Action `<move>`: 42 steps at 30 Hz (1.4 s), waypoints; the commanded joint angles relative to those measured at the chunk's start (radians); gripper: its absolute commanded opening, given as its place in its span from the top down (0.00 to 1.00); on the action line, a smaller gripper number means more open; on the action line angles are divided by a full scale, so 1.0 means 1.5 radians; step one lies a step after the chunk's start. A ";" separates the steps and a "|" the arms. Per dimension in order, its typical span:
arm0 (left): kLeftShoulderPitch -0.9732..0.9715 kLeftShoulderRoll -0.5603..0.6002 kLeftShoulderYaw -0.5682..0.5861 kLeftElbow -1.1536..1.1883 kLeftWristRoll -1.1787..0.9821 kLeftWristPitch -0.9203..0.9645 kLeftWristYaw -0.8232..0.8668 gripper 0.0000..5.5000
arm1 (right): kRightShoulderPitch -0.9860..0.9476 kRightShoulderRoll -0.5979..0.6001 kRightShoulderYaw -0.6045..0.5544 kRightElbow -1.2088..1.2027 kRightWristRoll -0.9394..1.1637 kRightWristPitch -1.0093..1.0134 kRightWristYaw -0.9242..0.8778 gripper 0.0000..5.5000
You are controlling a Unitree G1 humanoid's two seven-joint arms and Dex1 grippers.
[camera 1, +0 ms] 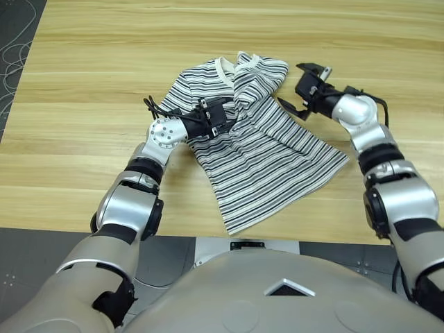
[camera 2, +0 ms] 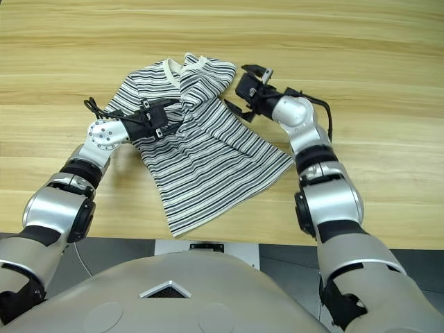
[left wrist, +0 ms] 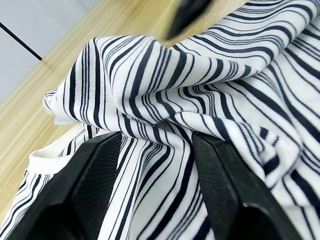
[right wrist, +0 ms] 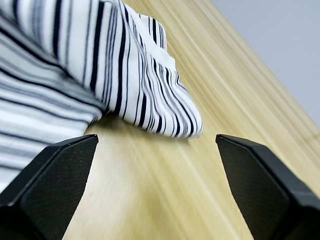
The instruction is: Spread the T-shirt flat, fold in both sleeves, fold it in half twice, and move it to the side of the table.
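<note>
Pinching a gathered fold of the striped T-shirt (camera 1: pixel 277 163), the left gripper (camera 1: pixel 223 119) is resting low on the chest of the garment, just below the cream collar (camera 1: pixel 225 68). In the left wrist view its 2 black fingers (left wrist: pixel 95 185) are standing partly apart with the cloth filling the gap between them, and wrinkles are running out from this place into a raised ridge of fabric ahead.

The right gripper (camera 1: pixel 300 87) is hanging with its 2 fingers (right wrist: pixel 55 185) spread wide and holding nothing. It is staying above the bare wood just beside the right shoulder of the shirt, near it but not touching. In the right wrist view a folded, rounded corner of the striped cloth is lying on the wood between and beyond the 2 finger pads.

The T-shirt is lying in the middle of the wooden table (camera 1: pixel 104 69), turned at an angle, with the collar pointing to the far side and the hem (camera 1: pixel 284 198) reaching close to the near edge. It is not lying flat: the right shoulder part is folded over toward the middle, and the cloth around the collar is looking bunched. The lower body part is lying smoother.
</note>
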 commanded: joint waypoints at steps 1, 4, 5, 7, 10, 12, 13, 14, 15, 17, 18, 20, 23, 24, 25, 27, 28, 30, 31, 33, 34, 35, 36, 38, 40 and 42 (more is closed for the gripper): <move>0.036 0.013 -0.027 0.061 0.043 0.091 -0.047 0.52 | 0.163 -0.119 -0.069 -0.436 0.159 0.224 0.143 0.21; 0.033 0.014 -0.024 0.062 0.037 0.094 -0.045 0.52 | 0.217 -0.157 -0.082 -0.559 0.192 0.319 0.172 0.21; 0.035 0.013 -0.023 0.061 0.036 0.093 -0.045 0.52 | 0.222 -0.159 -0.082 -0.576 0.193 0.337 0.173 0.21; 0.039 0.010 -0.022 0.060 0.032 0.092 -0.044 0.52 | 0.222 -0.158 -0.084 -0.606 0.196 0.371 0.167 0.21; 0.042 0.008 -0.023 0.062 0.031 0.096 -0.042 0.52 | 0.221 -0.165 -0.082 -0.674 0.207 0.437 0.164 0.21; 0.039 0.007 -0.023 0.063 0.029 0.101 -0.042 0.52 | 0.228 -0.171 -0.074 -0.703 0.210 0.465 0.167 0.21; 0.037 0.006 -0.024 0.063 0.029 0.102 -0.042 0.52 | 0.236 -0.174 -0.066 -0.714 0.207 0.475 0.169 0.21; 0.036 0.005 -0.024 0.063 0.028 0.104 -0.043 0.52 | 0.243 -0.177 -0.053 -0.715 0.195 0.474 0.170 0.21; 0.035 0.004 -0.025 0.063 0.027 0.104 -0.043 0.52 | 0.248 -0.179 -0.041 -0.711 0.183 0.470 0.169 0.21; 0.033 0.002 -0.024 0.061 0.026 0.105 -0.044 0.52 | 0.254 -0.180 -0.014 -0.677 0.154 0.452 0.165 0.21; 0.033 0.001 -0.024 0.060 0.026 0.104 -0.044 0.52 | 0.255 -0.179 -0.005 -0.661 0.144 0.444 0.163 0.21; 0.032 -0.001 -0.025 0.059 0.026 0.104 -0.046 0.52 | 0.256 -0.175 0.011 -0.621 0.125 0.427 0.159 0.21; 0.030 -0.009 -0.029 0.057 0.028 0.103 -0.048 0.52 | 0.270 -0.182 0.030 -0.568 0.094 0.392 0.155 0.21; 0.029 -0.011 -0.030 0.057 0.029 0.103 -0.048 0.52 | 0.273 -0.189 0.036 -0.552 0.079 0.376 0.154 0.21; 0.029 -0.012 -0.030 0.056 0.029 0.103 -0.048 0.52 | 0.275 -0.195 0.040 -0.542 0.069 0.367 0.156 0.21; 0.029 -0.013 -0.030 0.056 0.029 0.103 -0.047 0.52 | 0.275 -0.216 0.049 -0.542 0.051 0.352 0.171 0.21; 0.030 -0.014 -0.030 0.056 0.029 0.103 -0.047 0.52 | 0.278 -0.233 0.051 -0.551 0.044 0.349 0.185 0.21; 0.028 -0.015 -0.030 0.055 0.029 0.103 -0.047 0.52 | 0.294 -0.282 0.053 -0.581 0.027 0.341 0.220 0.21; 0.027 -0.015 -0.031 0.054 0.030 0.104 -0.047 0.52 | 0.308 -0.316 0.054 -0.607 0.018 0.341 0.244 0.21; 0.023 -0.015 -0.031 0.054 0.030 0.105 -0.046 0.52 | 0.345 -0.386 0.051 -0.674 0.007 0.346 0.295 0.21; 0.022 -0.016 -0.031 0.054 0.030 0.105 -0.044 0.52 | 0.360 -0.411 0.050 -0.703 0.009 0.350 0.316 0.21; 0.019 -0.017 -0.031 0.053 0.030 0.105 -0.043 0.52 | 0.385 -0.443 0.049 -0.742 0.019 0.357 0.349 0.21; 0.017 -0.019 -0.030 0.052 0.028 0.104 -0.042 0.52 | 0.407 -0.466 0.050 -0.777 0.036 0.367 0.378 0.21; 0.013 -0.022 -0.028 0.050 0.025 0.104 -0.041 0.52 | 0.435 -0.489 0.054 -0.825 0.072 0.388 0.427 0.21; 0.009 -0.026 -0.023 0.044 0.017 0.101 -0.051 0.52 | 0.443 -0.487 0.057 -0.850 0.102 0.417 0.453 0.21; 0.010 -0.030 -0.018 0.034 0.006 0.098 -0.070 0.52 | 0.447 -0.480 0.060 -0.863 0.119 0.438 0.464 0.21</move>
